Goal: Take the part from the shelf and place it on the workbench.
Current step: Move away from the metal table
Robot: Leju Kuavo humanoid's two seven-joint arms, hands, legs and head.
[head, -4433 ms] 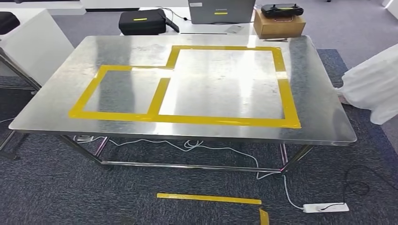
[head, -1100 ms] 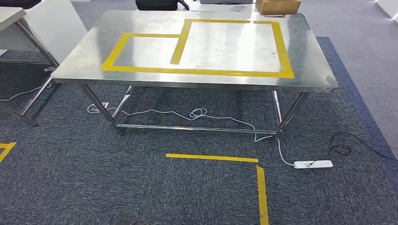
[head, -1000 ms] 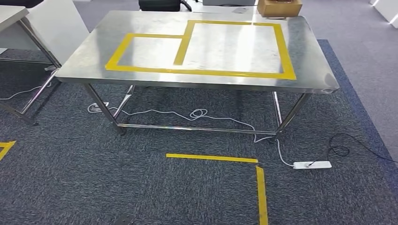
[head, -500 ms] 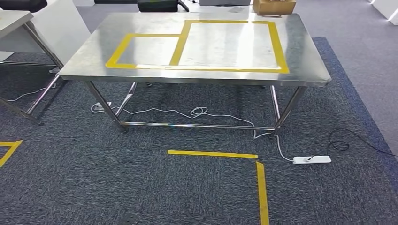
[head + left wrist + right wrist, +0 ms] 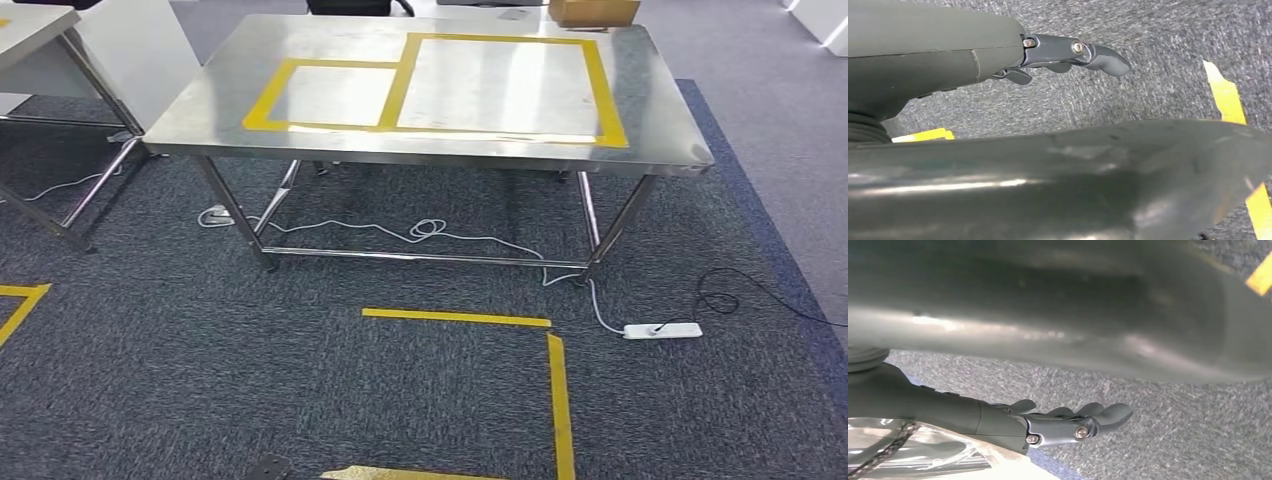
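The whole head view has shifted against the earlier pictures, so the camera has moved, not the things. The shiny steel table [image 5: 430,158] with its yellow tape rectangles [image 5: 608,95] now lies higher in the picture and looks smaller than it did four seconds ago, with far more dark grey carpet floor [image 5: 200,380] in front of it. The black case and the grey laptop have all but passed out of the picture, and the white sleeve at the right edge is gone. Of the brown cardboard box [image 5: 593,10] there is now a strip at the top edge.

The yellow tape corner on the floor [image 5: 455,317] sits higher than half a second ago, and a further strip of yellow tape [image 5: 410,473] has come in at the bottom edge. The white power strip [image 5: 662,330] and the white cable under the table [image 5: 430,232] lie as before relative to the table legs. A second steel table [image 5: 40,25] stands at the left.

The left hand [image 5: 998,55] hangs over the carpet, its dark fingers [image 5: 1103,56] stretched out and released, grasping nothing. The right hand [image 5: 1013,422] hangs likewise, its fingers [image 5: 1108,414] extended and only lightly bent, with nothing between them. A clear crinkled plastic sheet [image 5: 923,452] shows just beside the right wrist. I cannot tell whether it touches the hand or what it is. Where the part is, I cannot tell.
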